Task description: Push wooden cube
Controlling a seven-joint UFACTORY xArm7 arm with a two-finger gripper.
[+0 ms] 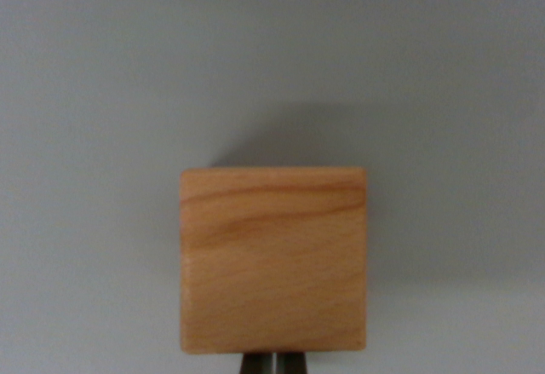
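Wrist view: pincer (272, 364) at the bottom edge, two dark finger tips side by side with only a thin pale seam between them, drawn together and holding nothing, meeting the near edge of the wooden cube (273, 259). Cube sits low centre on a plain grey tabletop (94, 93), its shadow falling beyond it.

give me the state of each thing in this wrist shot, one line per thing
wooden cube: resting flat and square-on on the grey surface, not lifted or tilted, nothing else near it
gripper: only the fingertips show at the bottom edge, close together with a thin gap, right against the cube's near edge; actual contact cannot be told
grey surface: bare apart from the cube and its shadow
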